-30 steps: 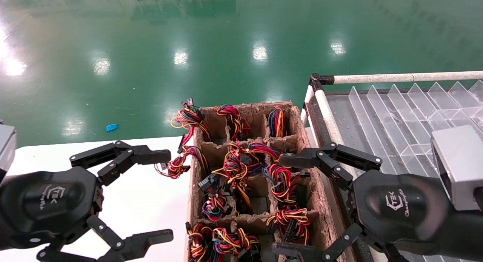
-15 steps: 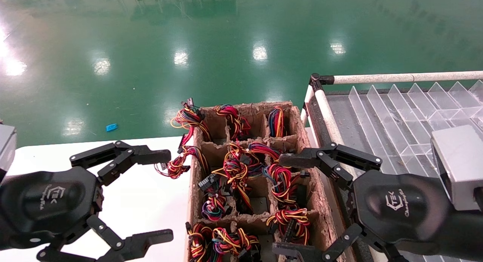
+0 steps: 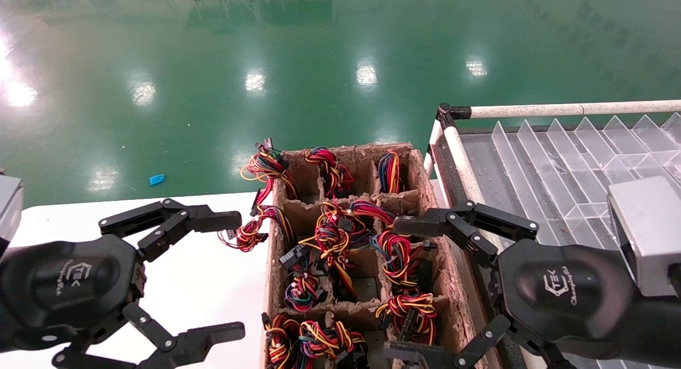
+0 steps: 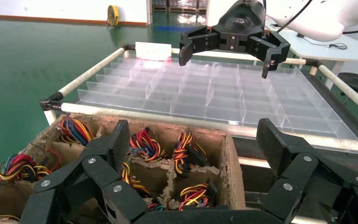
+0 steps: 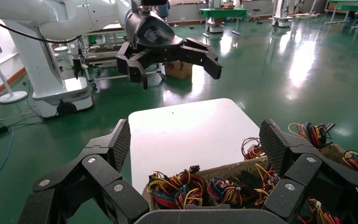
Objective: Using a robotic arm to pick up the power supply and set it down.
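Right pincer [image 3: 412, 289] and left pincer [image 3: 226, 276] gape wide, empty, flanking the cardboard crate [image 3: 452, 284] of power supplies [image 3: 396, 249].

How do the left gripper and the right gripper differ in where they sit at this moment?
The left gripper hovers over the white table, beside the cardboard box; the right gripper hangs over the box's right-hand compartments, above wire bundles. The left has bare table under it; the right has the clear divider tray beside it. Both are open and hold nothing.
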